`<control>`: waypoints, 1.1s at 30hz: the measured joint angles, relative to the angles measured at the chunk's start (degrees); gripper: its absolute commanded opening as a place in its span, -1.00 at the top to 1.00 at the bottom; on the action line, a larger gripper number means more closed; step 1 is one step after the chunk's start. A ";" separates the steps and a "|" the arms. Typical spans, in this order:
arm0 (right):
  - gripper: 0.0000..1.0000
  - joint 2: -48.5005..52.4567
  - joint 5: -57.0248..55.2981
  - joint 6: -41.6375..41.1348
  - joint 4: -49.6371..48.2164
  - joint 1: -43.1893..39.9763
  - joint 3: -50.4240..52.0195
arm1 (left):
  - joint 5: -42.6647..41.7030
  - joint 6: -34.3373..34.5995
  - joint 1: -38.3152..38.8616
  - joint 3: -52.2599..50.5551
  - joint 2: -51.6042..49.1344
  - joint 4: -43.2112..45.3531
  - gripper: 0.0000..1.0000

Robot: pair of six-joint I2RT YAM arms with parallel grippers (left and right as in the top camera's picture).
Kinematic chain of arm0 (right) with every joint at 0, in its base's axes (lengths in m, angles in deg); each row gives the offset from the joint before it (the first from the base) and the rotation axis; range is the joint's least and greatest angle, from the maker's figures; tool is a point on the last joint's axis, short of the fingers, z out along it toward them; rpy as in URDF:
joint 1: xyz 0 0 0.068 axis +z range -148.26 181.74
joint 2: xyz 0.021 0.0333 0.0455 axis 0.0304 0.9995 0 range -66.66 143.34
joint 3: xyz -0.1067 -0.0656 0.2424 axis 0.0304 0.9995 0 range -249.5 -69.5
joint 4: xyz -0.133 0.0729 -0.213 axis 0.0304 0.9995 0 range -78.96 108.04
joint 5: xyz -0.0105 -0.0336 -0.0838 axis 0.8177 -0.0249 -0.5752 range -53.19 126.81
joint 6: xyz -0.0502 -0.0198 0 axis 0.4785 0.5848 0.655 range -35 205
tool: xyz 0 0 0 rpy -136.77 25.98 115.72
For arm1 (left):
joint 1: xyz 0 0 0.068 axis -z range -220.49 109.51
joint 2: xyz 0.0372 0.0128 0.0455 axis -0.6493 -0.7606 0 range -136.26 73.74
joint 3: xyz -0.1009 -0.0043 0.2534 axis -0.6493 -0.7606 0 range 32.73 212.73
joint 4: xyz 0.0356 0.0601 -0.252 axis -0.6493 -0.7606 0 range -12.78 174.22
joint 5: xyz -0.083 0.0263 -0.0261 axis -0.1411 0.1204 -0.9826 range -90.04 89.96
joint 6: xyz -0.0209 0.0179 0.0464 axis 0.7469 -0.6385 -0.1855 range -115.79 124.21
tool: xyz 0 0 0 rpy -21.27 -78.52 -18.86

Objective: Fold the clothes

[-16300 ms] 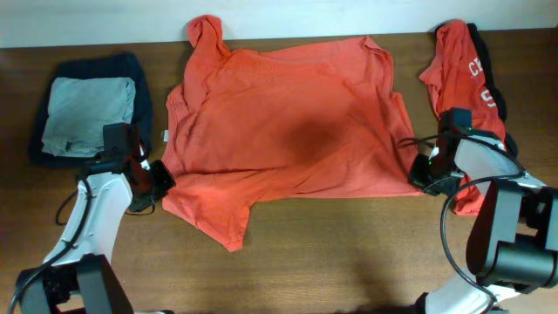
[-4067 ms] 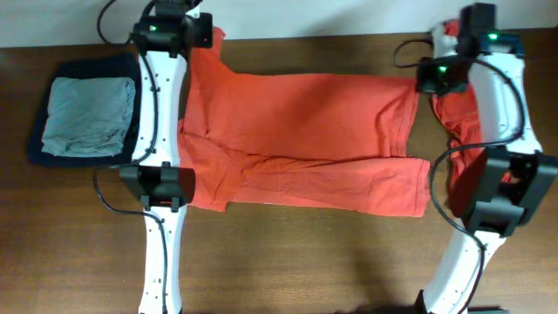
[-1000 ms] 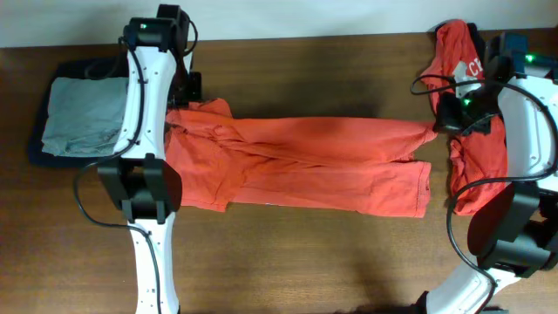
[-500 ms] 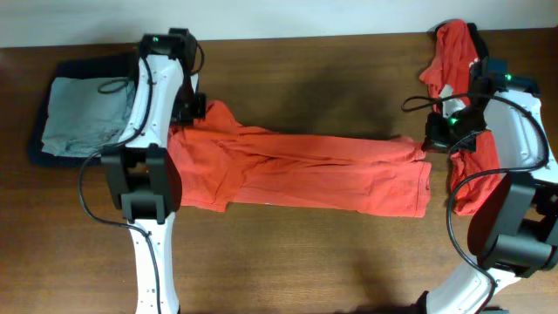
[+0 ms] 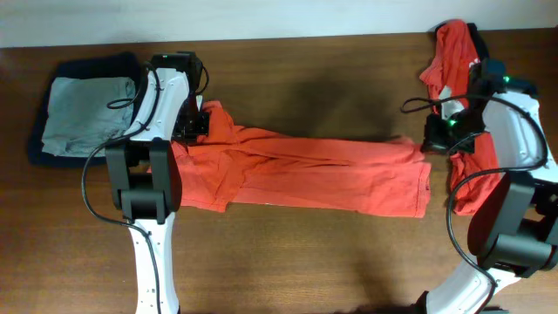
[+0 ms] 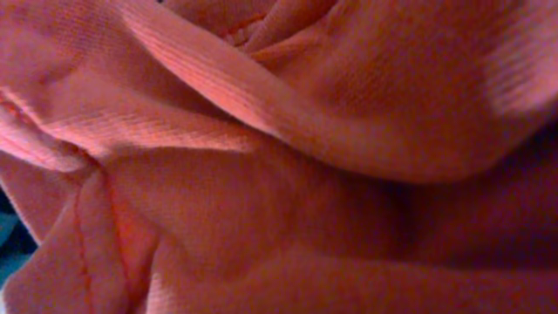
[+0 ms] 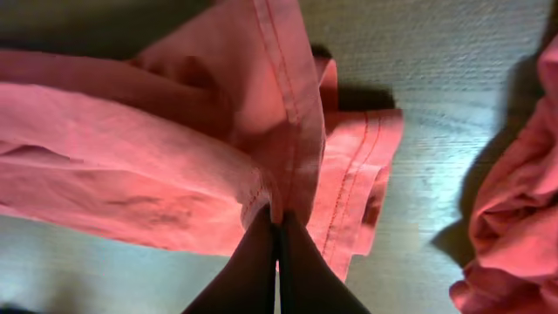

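While right fingers [image 7: 259,262] clamp the T-shirt [image 5: 305,170] hem — left fingers' state hidden in cloth — the lengthwise fold likely needs releasing next.

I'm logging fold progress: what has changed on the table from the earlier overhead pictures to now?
The red-orange T-shirt, spread flat earlier, is now folded into a long band: its far edge was drawn toward the near side. The right gripper is shut on the hem. The left gripper sits at the shirt's left end, its grip hidden. The grey-blue and navy stack and the red pile stayed put.
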 measured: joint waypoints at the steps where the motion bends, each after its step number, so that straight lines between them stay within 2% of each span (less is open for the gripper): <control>1: 0.92 0.00 -0.02 0.02 -0.17 0.00 0.70 | -0.02 0.00 0.00 0.00 0.00 0.00 0.73; 2: 0.86 0.00 0.00 -0.02 -0.35 0.00 1.31 | 0.00 -0.15 0.00 0.00 0.02 0.02 0.44; 3: 0.60 0.00 -0.02 -0.04 -0.55 0.00 1.79 | 0.02 -0.24 0.00 0.00 0.02 0.04 -0.17; 4: 0.50 0.00 0.00 -0.02 -0.83 0.00 2.23 | 0.00 0.20 0.00 0.00 0.00 0.13 -0.29; 5: 0.23 0.00 -0.02 -0.20 -0.90 0.00 2.43 | 0.00 0.20 0.00 0.00 0.02 0.24 -0.58; 6: 0.08 0.00 0.02 -0.20 -0.90 0.00 2.54 | 0.00 0.20 0.00 0.00 0.02 0.44 -0.69; 8: -0.06 0.00 0.07 -0.28 -0.98 0.00 2.54 | 0.00 0.20 0.00 0.00 0.02 0.87 -0.86; 14: -0.15 0.00 0.20 -0.66 -0.85 0.00 2.54 | 0.00 0.61 0.00 1.03 0.02 1.18 -0.91; 21: -0.43 0.00 0.20 -1.55 -1.51 0.00 4.11 | 0.00 0.61 0.00 11.89 3.10 1.01 -0.97; 27: -0.55 0.02 0.20 -1.70 -7.43 -0.02 8.02 | 0.00 0.61 0.00 19.15 9.38 1.20 -0.98; 33: -0.63 0.02 -0.81 -2.14 -15.28 0.00 12.72 | 0.15 0.39 -0.11 21.46 13.64 1.92 -0.98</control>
